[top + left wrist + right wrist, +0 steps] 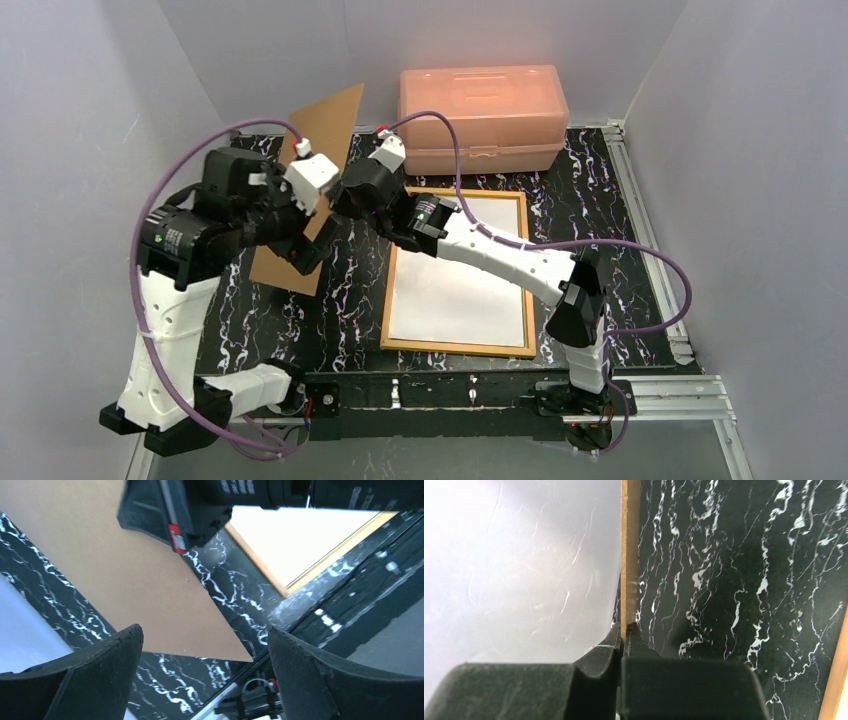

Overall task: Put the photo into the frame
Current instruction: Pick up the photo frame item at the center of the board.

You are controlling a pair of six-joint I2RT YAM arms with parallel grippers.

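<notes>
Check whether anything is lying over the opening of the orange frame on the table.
Nothing lies on it. The frame shows plain white inside; only the right arm passes above its top-left corner. The brown backing board is off to the left, pinched on edge in the right gripper.

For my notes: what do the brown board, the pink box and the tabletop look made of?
The brown board looks like fibreboard or stiff card: matte, even tan, with a thin raw edge. The pink box looks like translucent plastic, smooth, with light showing through its lid. The tabletop is black with white veins, a marble look; whether it is printed laminate or stone, I cannot tell.
</notes>
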